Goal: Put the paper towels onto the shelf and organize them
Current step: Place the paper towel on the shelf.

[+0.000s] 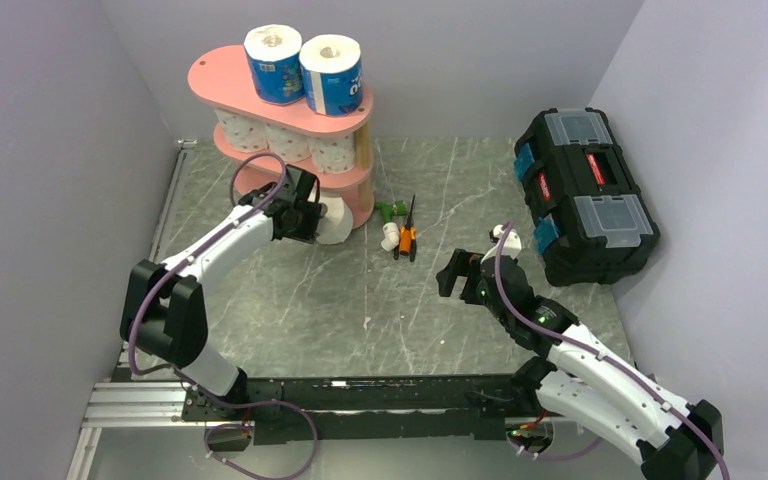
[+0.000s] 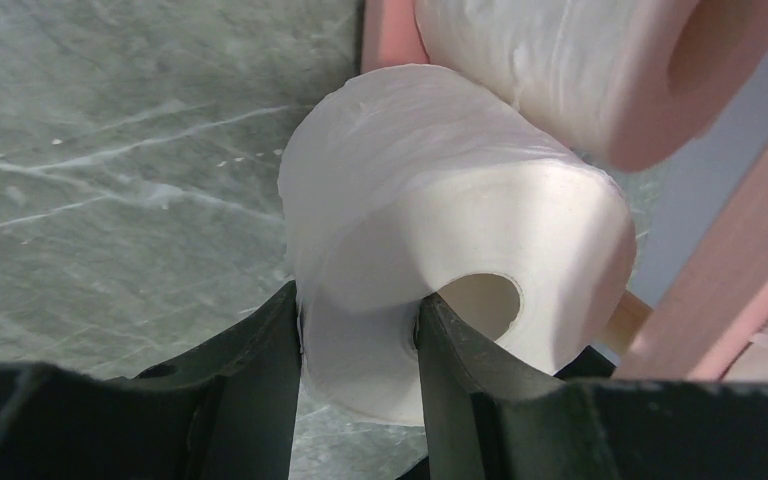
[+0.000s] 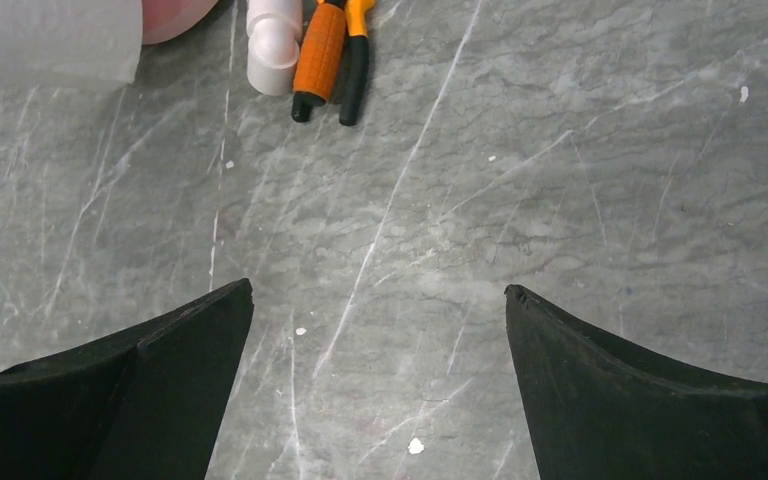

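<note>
1. White and unwrapped, one paper towel roll [image 2: 440, 200] is pinched by the left hand [image 2: 360, 325]. The fingers are partly closed on it: one is pressed on the curved outer side, the other is set against the wall inside the hollow core.
2. The roll's long axis is pointed roughly back at the hand, with the core opening turned towards the wrist and slightly to the hand's right.
3. The roll is held at the foot of the pink shelf [image 1: 222, 72], at the near end of its lowest board. Whether it rests on that board or on the bench [image 1: 360, 310] cannot be told.
4. Just beyond the fingertips, up and to the right, a second roll [image 2: 560, 70] is seen lying on the shelf, its core turned to the hand's right.
5. Higher above that hand, two blue-wrapped rolls [image 1: 303, 68] are stood upright side by side on the top board, cores up. Pink-dotted rolls [image 1: 285, 140] are lined up on the middle board.
6. The right hand [image 3: 378, 290] is spread wide and nothing is held. Bare bench lies under it, and orange-handled pliers [image 3: 325, 55] and a white plastic piece [image 3: 272, 45] lie ahead to its left.
</note>
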